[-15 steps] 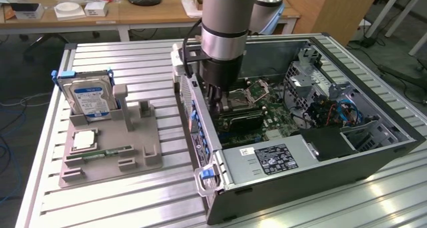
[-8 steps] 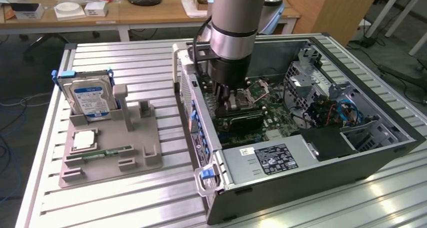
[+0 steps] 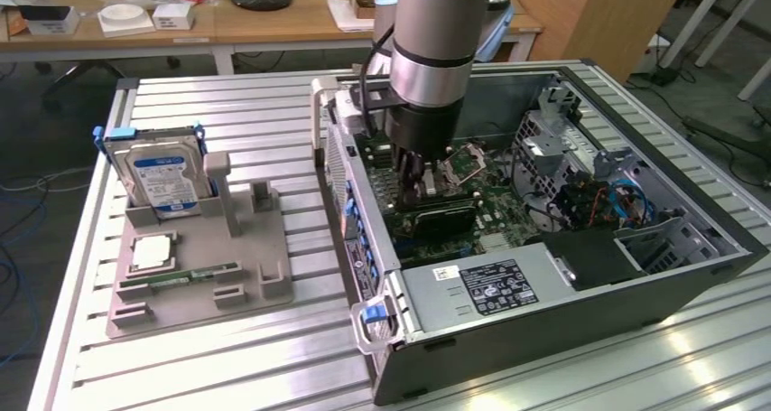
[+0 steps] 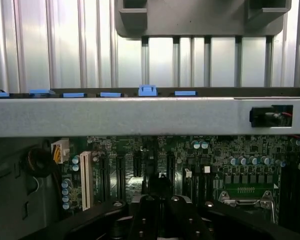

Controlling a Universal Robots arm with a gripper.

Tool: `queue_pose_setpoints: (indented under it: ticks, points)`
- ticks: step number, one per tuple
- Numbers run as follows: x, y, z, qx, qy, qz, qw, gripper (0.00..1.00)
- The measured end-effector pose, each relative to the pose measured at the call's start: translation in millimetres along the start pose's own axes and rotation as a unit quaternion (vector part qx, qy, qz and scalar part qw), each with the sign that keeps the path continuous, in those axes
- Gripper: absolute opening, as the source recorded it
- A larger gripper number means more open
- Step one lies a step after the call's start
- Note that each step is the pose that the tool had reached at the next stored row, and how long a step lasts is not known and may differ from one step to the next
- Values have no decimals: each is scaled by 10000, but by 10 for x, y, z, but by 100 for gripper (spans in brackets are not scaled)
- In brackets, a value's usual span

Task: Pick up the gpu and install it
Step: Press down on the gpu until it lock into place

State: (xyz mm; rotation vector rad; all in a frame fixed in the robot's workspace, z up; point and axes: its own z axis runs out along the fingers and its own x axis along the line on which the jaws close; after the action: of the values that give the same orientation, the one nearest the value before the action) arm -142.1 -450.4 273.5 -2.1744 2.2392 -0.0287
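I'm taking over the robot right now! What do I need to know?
Gripper: shut, down inside the open computer case, over the motherboard.
Gpu: the dark card right under the gripper, standing on edge at the motherboard's slots. The fingers do not clamp it; I cannot tell if it is fully seated.
Done: gpu picked up and brought into the case.
Left: confirm it is pushed home in its slot.
Hard drive and memory stick sit on the grey holder, outside the case.
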Motion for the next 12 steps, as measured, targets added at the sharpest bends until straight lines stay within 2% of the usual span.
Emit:
queue_pose_setpoints:
  ticks: [3, 12]
  points:
    - [-5, -45, 11, -1, 1, 0, 10000, 10]
    - [-34, -281, 39, -1, 0, -1, 10000, 10]
